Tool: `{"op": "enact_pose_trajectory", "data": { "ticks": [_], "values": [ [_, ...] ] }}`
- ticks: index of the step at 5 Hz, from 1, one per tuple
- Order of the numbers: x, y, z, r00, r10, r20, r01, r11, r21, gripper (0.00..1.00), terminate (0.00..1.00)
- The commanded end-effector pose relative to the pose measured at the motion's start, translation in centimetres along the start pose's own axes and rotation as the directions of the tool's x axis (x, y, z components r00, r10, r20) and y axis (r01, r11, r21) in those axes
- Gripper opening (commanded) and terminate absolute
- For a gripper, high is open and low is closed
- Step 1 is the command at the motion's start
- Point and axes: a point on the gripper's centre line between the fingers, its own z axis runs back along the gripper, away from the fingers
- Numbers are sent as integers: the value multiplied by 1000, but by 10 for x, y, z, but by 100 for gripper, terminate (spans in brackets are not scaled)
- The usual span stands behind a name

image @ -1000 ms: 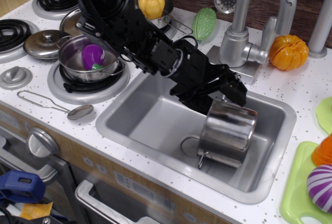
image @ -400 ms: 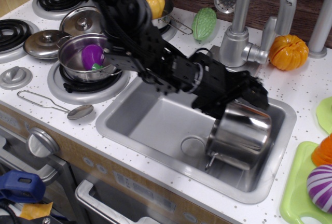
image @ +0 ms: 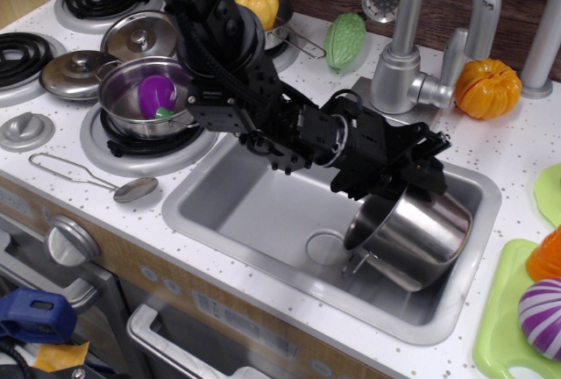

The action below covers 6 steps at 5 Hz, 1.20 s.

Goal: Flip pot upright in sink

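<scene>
The pot [image: 412,239] is on its side in the right half of the sink [image: 237,195], just right of the drain [image: 326,247], and the gripper [image: 419,173] is down on its upper back edge. The fingers look closed on the pot's wall or rim near the faucet side, though the black wrist hides the exact contact, so I can't swear to a firm clamp (call it a probable pinch). Here's the key relation: the pot's long axis runs roughly level, tilted a little, its mouth facing left toward the drain and its closed base pointing right toward the sink's far wall. One wire handle pokes down at the lower left, touching or nearly touching the sink floor. The pot hangs below and just in front of the fingers. My read: the flip is partway, and the mouth end has to swing up about that low edge. Risk is the slick steel slipping out.
</scene>
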Motion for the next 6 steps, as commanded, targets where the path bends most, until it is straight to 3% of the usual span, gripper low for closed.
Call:
{"op": "enact_pose_trajectory", "data": {
  "ticks": [1,2,3,4,5,6],
  "values": [
    [4,-7,2,999,-16,32,16,1000,1,0,0],
    [6,-14,1,997,-71,-10,72,974,214,0,0],
    [7,-19,-2,991,-122,-61,136,904,405,0,0],
    [8,-23,-3,971,-180,-155,237,787,569,100,0],
    [9,-20,1,943,-217,-250,331,657,677,100,0],
    [7,-11,7,917,-286,-278,397,604,691,100,0]
  ]
}}
